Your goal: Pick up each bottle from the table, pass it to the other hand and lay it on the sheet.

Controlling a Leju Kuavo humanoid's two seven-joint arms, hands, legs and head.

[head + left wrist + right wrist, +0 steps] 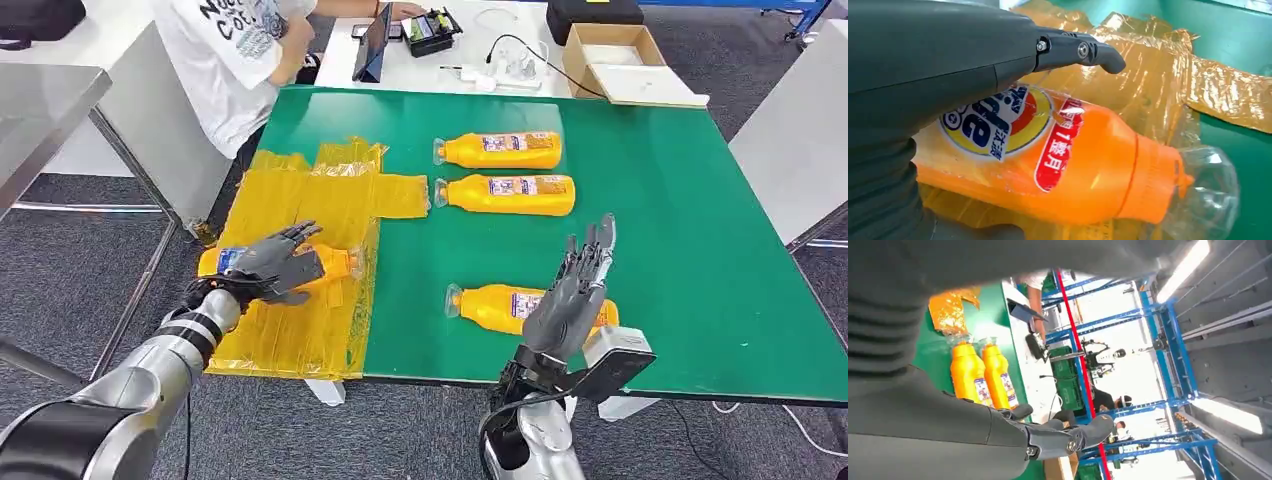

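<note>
On the yellow sheet (300,215) the left hand (283,262) is open over a bottle (1058,160) — right hand (577,290) spread, empty.

Under the left hand (281,266), a glossy orange plastic bottle (1083,170) with a clear cap lies on the crinkled, shiny yellow sheet (300,215). The green surface (690,230) looks smooth and matt.

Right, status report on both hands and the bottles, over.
Left hand open over a bottle lying on the yellow sheet. Right hand open above the nearest bottle. Nothing blocking.
</note>
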